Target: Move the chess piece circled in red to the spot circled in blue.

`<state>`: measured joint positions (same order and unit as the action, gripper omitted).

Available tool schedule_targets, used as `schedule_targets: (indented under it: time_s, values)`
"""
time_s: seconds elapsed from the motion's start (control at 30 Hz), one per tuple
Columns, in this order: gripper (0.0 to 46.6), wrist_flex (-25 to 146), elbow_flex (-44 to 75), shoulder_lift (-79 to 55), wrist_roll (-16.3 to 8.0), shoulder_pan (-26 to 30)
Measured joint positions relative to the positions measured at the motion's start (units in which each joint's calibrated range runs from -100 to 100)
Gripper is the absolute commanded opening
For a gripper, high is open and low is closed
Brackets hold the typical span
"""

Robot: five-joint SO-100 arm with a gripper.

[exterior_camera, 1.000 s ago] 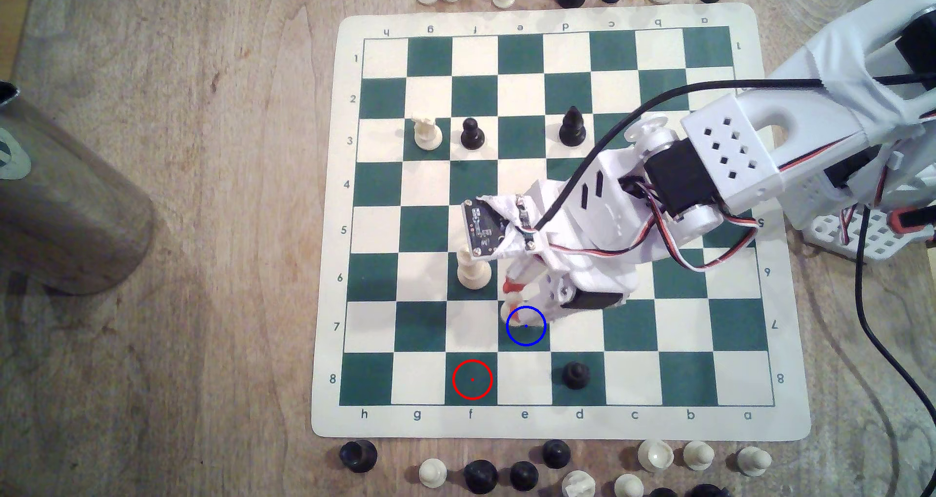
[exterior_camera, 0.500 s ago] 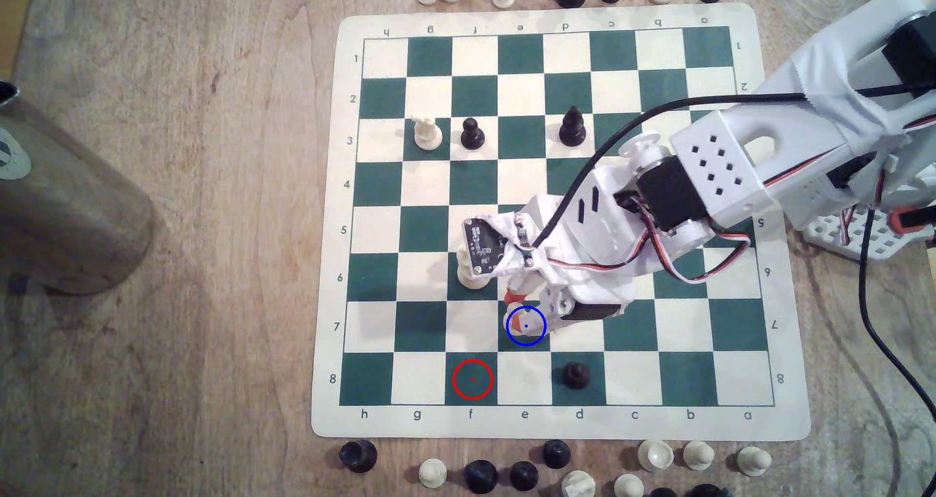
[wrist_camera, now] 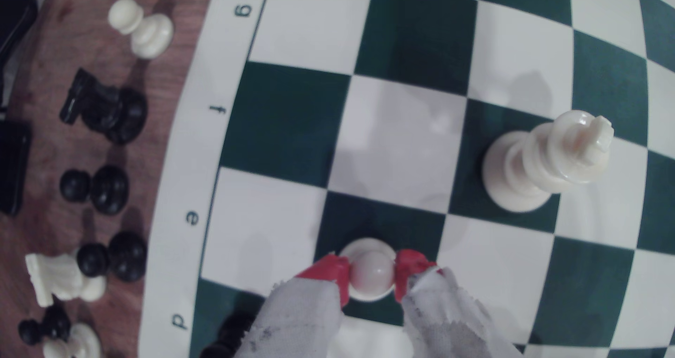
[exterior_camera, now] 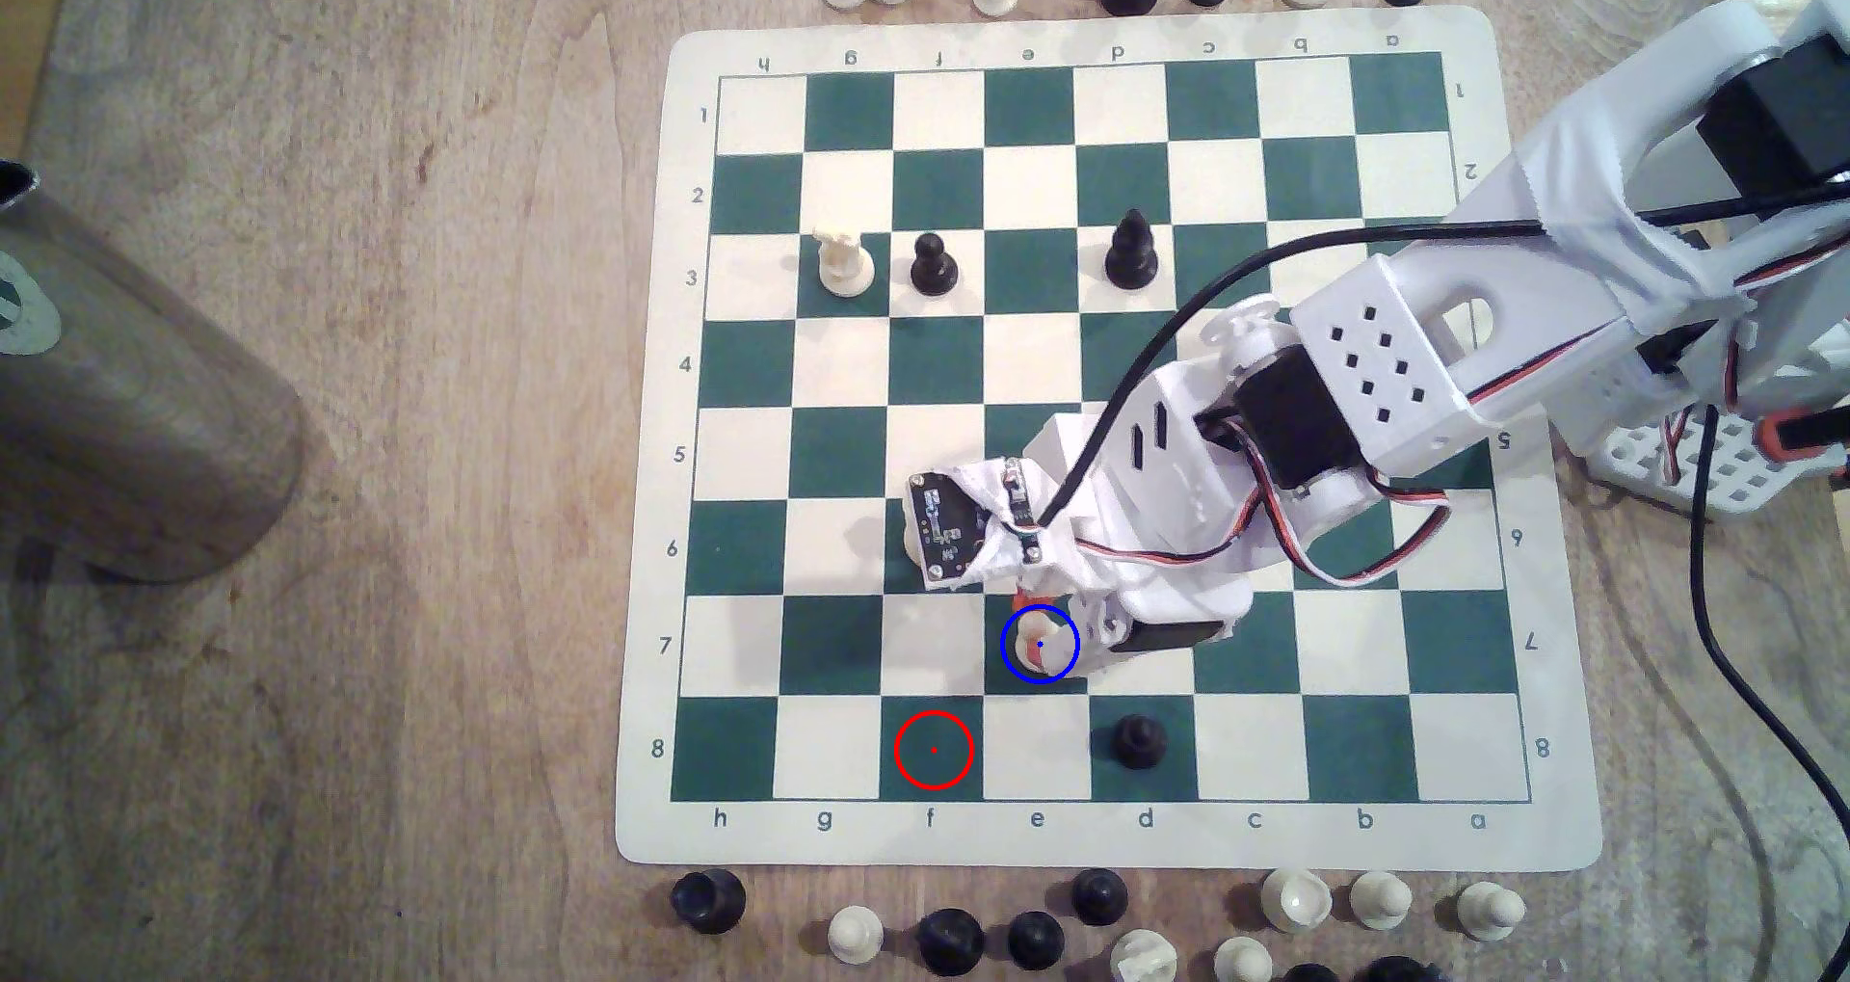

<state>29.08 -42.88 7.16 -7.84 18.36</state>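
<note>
The small cream-white pawn (exterior_camera: 1034,645) sits inside the blue ring on a dark green square (exterior_camera: 1002,680) in row 7. My gripper (exterior_camera: 1041,634) is shut on it. In the wrist view the red fingertips (wrist_camera: 330,270) press both sides of the pawn's round head (wrist_camera: 372,272), and its flared base hangs over the dark square (wrist_camera: 369,215). Whether the base touches the board I cannot tell. The red ring (exterior_camera: 934,750) marks a bare green square one row nearer and one column toward the exterior view's left.
A tall cream piece (wrist_camera: 529,164) stands one square diagonally away, half hidden under my wrist in the exterior view (exterior_camera: 911,542). A black pawn (exterior_camera: 1138,742) stands on d8. Three more pieces stand in row 3. Spare pieces line both board ends. A metal cylinder (exterior_camera: 130,392) stands at the exterior view's left.
My gripper has carried the pawn toward the near edge of the board and lower, from the ring's upper left rim to its middle. The arm reached further out.
</note>
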Motion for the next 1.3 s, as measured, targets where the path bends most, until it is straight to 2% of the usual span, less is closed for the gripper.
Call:
schedule_targets:
  time_s: [0.23, 0.37, 0.47, 0.93, 1.3]
  values:
    - [1.1, -0.08, 0.18, -0.50, 0.00, 0.00]
    - [13.7, -0.08, 0.18, -0.59, 0.00, 0.00]
    - [16.8, -0.48, 0.09, -1.17, 0.00, 0.00]
    - [20.3, 7.89, 0.18, 1.93, -0.59, -0.07]
    - [20.7, 25.66, 11.03, 12.74, -2.10, 1.03]
